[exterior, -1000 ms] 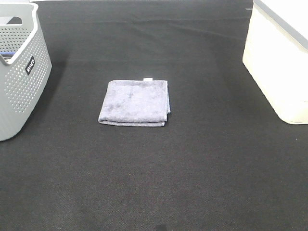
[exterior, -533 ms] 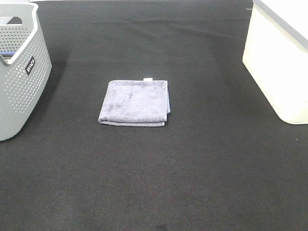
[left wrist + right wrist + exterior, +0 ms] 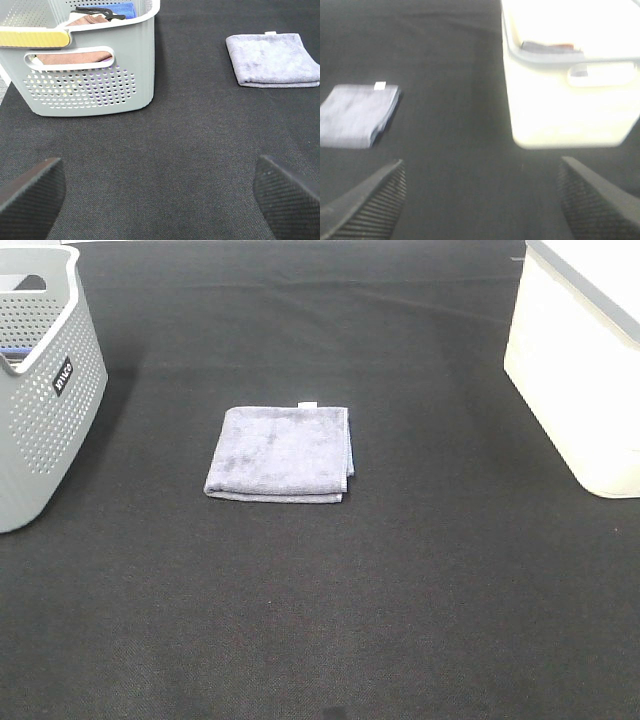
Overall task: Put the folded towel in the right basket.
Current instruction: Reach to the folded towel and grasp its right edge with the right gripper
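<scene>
The folded towel (image 3: 281,453), greyish-lavender with a small white tag at its far edge, lies flat on the black cloth in the middle of the exterior view. It also shows in the left wrist view (image 3: 272,65) and the right wrist view (image 3: 357,115). The right basket (image 3: 585,370), cream-white with a grey rim band, stands at the far right; the right wrist view (image 3: 565,105) shows it with some items inside. My left gripper (image 3: 160,197) and right gripper (image 3: 480,200) are open and empty, well short of the towel. Neither gripper shows in the exterior view.
A grey perforated basket (image 3: 45,390) with a handle cutout and black label stands at the far left; the left wrist view (image 3: 85,75) shows cloths inside it. Black cloth (image 3: 330,620) covers the whole table.
</scene>
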{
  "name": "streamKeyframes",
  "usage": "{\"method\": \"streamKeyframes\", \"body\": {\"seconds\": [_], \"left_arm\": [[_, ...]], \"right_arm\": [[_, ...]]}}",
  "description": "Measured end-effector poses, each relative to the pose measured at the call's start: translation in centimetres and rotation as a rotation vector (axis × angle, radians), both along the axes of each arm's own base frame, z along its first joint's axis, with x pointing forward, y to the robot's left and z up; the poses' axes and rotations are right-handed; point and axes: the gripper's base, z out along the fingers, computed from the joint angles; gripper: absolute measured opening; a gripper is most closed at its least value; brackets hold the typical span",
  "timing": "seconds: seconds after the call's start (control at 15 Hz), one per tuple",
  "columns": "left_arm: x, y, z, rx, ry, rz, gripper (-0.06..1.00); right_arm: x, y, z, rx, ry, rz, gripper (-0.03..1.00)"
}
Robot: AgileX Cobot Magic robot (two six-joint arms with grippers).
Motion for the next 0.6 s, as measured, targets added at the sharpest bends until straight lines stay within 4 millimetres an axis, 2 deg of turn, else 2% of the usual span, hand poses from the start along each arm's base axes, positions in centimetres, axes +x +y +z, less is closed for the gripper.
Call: {"method": "streamKeyframes", "body": {"seconds": [0.13, 0.27, 0.47, 0.53, 0.6], "left_arm": [[0.0, 0.0, 0.0, 0.000, 0.000, 0.000, 0.97], [0.0, 0.0, 0.0, 0.000, 0.000, 0.000, 0.97], [0.0, 0.0, 0.0, 0.000, 0.000, 0.000, 0.97], [0.0, 0.0, 0.0, 0.000, 0.000, 0.000, 0.97], [0.0, 0.0, 0.0, 0.000, 0.000, 0.000, 0.97]], "right_arm": [[3.0, -0.1, 1.2, 0.005, 0.002, -0.008, 0.78], [7.2, 0.0, 3.0, 0.044, 0.019, -0.009, 0.77], [14.6, 0.2, 4.1, 0.040, 0.133, 0.025, 0.77], [18.7, 0.4, 4.1, 0.042, 0.208, 0.056, 0.77], [21.3, 0.7, 3.8, 0.059, 0.264, 0.084, 0.77]]}}
